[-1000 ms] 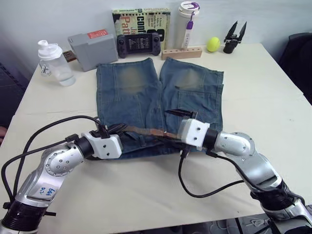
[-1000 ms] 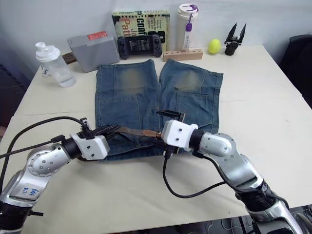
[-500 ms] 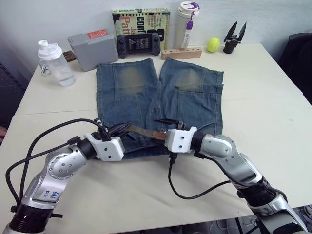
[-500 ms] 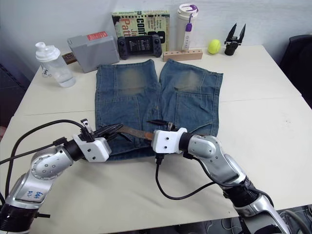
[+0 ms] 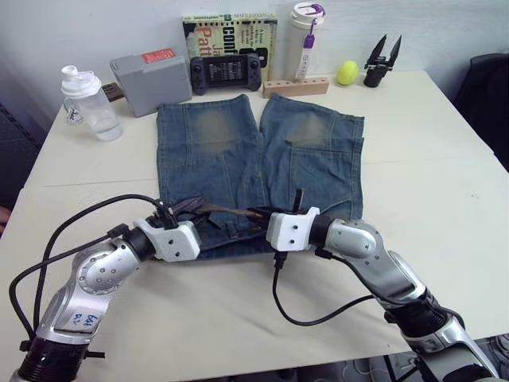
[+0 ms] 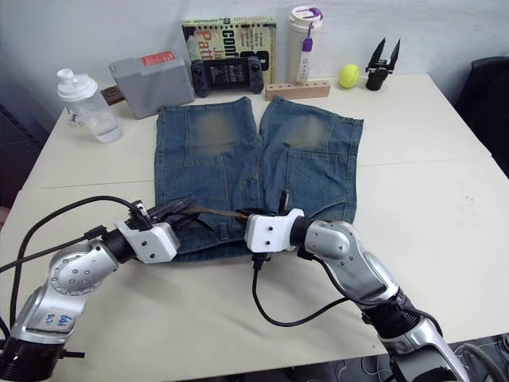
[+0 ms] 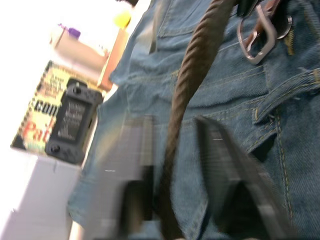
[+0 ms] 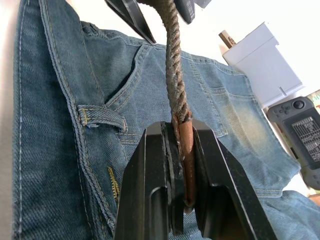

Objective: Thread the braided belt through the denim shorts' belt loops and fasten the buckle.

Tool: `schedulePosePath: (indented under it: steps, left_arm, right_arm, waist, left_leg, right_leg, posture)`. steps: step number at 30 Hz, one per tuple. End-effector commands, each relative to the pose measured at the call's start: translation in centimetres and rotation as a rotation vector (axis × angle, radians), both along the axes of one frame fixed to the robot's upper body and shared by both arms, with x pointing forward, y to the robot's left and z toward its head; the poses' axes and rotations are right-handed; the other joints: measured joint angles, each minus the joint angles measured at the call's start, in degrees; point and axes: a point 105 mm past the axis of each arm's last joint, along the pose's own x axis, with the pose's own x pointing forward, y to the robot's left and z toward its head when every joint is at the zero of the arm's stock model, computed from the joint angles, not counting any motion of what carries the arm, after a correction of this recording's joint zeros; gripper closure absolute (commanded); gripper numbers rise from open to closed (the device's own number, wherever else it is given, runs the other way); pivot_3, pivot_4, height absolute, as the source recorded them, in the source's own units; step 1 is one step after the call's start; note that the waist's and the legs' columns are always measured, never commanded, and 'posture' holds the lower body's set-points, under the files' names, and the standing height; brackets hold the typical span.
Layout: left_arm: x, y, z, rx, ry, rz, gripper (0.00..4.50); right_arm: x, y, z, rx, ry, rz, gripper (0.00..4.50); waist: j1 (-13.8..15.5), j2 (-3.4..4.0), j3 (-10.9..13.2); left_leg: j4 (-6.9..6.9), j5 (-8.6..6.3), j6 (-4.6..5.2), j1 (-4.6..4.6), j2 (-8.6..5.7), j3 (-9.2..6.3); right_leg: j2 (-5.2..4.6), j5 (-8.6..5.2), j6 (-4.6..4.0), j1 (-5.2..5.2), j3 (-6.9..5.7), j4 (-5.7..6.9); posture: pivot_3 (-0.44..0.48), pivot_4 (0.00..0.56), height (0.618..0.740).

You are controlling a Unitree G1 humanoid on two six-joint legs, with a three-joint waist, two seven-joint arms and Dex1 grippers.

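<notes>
We hold the belt [image 5: 231, 213] stretched between our two grippers over the waistband at the lower centre of the head views, above the shorts [image 5: 258, 171], which lie flat on the surface [image 5: 429, 159]. The right gripper [image 8: 177, 135] has its jaws clamped on the belt's smooth leather end, the braid running away toward the left gripper [image 5: 191, 208]. The left jaws stand apart, with the braid passing between them, so that side guides rather than grips. Compared with a second ago, the right gripper has moved in toward the left, shortening the span, and the belt now looks thin and taut. The buckle [image 7: 260, 35] hangs close over the denim in the left wrist view, and a loop [image 8: 102, 116] lies beside the belt, apparently unthreaded. We judge the threading barely begun; the closer grip should help aim the end at a loop.
</notes>
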Motion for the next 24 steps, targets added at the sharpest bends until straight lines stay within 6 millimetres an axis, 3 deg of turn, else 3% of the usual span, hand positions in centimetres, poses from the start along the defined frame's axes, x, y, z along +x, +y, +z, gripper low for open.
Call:
schedulePosePath:
  steps: [1,4,7,9,13,19,21,24]
  left_arm:
    - [-2.6,0.4,2.4,-0.210,0.115,-0.034,1.45]
    - [-5.0,0.8,2.3,-0.451,0.397,-0.073,1.45]
    - [-7.5,1.5,3.5,-0.797,0.653,-0.192,1.45]
    - [-7.9,1.7,3.3,-0.958,0.759,-0.205,1.45]
    - [-6.8,0.6,1.5,-1.330,0.957,-0.135,1.45]
    - [-5.0,-1.7,-0.8,-1.678,1.139,0.005,1.45]
    - [-4.3,-1.5,-0.5,-1.856,1.153,0.012,1.45]
    - [-3.8,-1.8,0.2,-1.954,1.162,-0.009,1.45]
  right_arm:
    - [0.1,0.2,0.6,-0.005,-0.076,0.014,4.50]
    - [0.5,0.1,0.5,-0.017,-0.097,0.010,4.50]
    - [0.8,0.3,0.7,-0.010,-0.132,0.016,4.50]
    - [0.7,0.6,0.8,-0.007,-0.154,0.029,4.50]
    - [0.6,0.9,1.1,0.008,-0.220,0.046,4.50]
    - [0.5,1.1,1.9,0.013,-0.381,0.059,4.50]
    - [0.5,1.1,2.0,0.010,-0.411,0.059,4.50]
    - [0.5,1.1,1.9,0.010,-0.432,0.061,4.50]
  waist:
    - [-0.10,-0.01,-0.01]
    - [-0.59,-0.02,-0.01]
    - [-0.87,-0.03,0.00]
    - [-0.89,-0.03,0.00]
    - [-0.82,-0.03,0.00]
    - [-1.15,-0.02,-0.01]
    - [-1.27,-0.03,-0.01]
    - [-1.17,-0.03,-0.01]
  left_leg:
    - [0.00,0.00,0.00,-0.01,0.01,0.00]
    - [0.00,0.00,0.00,0.01,0.18,-0.20]
    - [0.08,-0.01,-0.01,0.03,0.46,-0.51]
    - [0.16,-0.01,-0.01,0.02,0.47,-0.64]
    - [0.21,-0.01,0.00,0.04,0.30,-0.90]
    - [0.34,-0.01,0.00,0.12,-0.04,-1.36]
    - [0.33,-0.01,0.00,0.14,-0.06,-1.42]
    - [0.34,-0.01,-0.01,0.13,-0.04,-1.50]
  right_leg:
    - [0.00,0.00,0.00,0.00,0.01,-0.01]
    - [-0.01,-0.01,-0.02,-0.06,0.07,0.01]
    - [-0.02,-0.06,-0.10,-0.05,0.07,0.14]
    - [-0.09,-0.08,-0.14,-0.03,0.07,0.21]
    - [-0.15,-0.08,-0.15,0.14,0.10,0.21]
    - [-0.03,-0.08,-0.15,0.48,0.21,0.16]
    - [0.01,-0.08,-0.15,0.57,0.19,0.04]
    - [0.04,-0.08,-0.15,0.63,0.16,-0.05]
  posture:
    - [0.000,0.150,0.731]
    - [0.000,0.150,0.731]
    - [0.000,0.150,0.731]
    - [0.000,0.150,0.731]
    - [0.000,0.150,0.731]
    - [0.000,0.150,0.731]
    - [0.000,0.150,0.731]
    - [0.000,0.150,0.731]
